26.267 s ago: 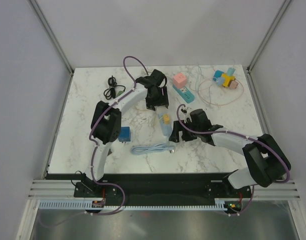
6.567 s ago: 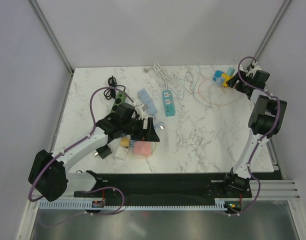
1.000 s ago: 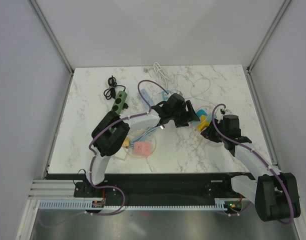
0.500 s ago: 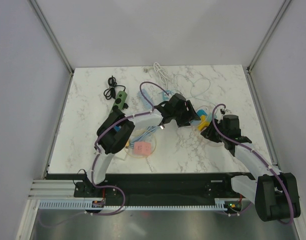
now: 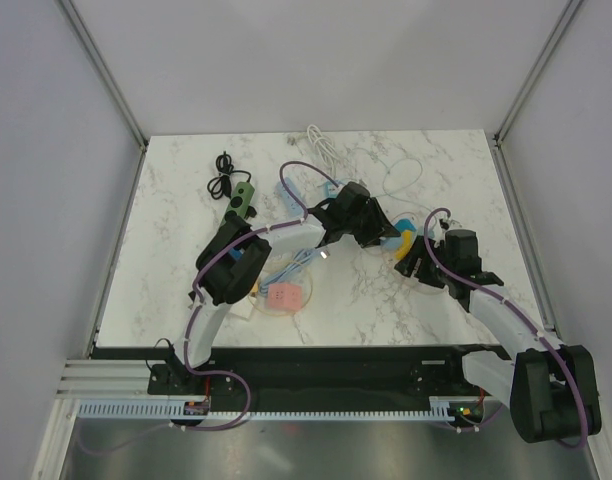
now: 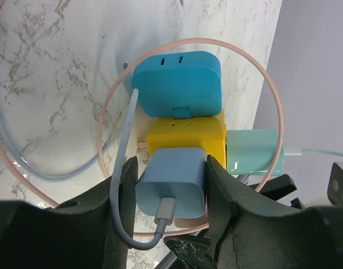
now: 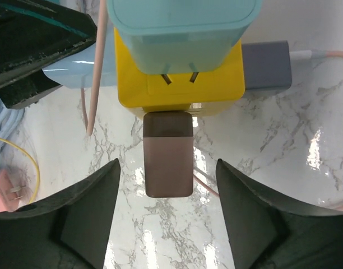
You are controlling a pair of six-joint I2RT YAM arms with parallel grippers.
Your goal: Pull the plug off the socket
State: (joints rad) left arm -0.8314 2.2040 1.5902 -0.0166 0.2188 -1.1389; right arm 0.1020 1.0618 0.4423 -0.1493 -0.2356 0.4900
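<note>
Near the middle of the tabletop (image 5: 186,200), a touch toward 3 o'clock, the yellow socket cube (image 6: 185,140) bristles with plugs. The left tool (image 6: 171,168) is narrow, pinching the blue plug (image 6: 171,185) at the cube's 9 o'clock. The right tool (image 7: 167,168) gapes wide around a brown plug (image 7: 167,154), touching nothing. So nothing pins the cube. I reckon a pull could drag the whole cluster along, or snag the pink cord (image 6: 188,39) looped round it, leaving the plug seated.

Marble tabletop (image 5: 166,260) carries 1 green power strip (image 5: 243,200), 1 coiled black cable (image 5: 223,176), 1 white cable (image 5: 321,143), 1 pink adapter (image 5: 285,296), 1 yellow socket cube (image 6: 185,134).
</note>
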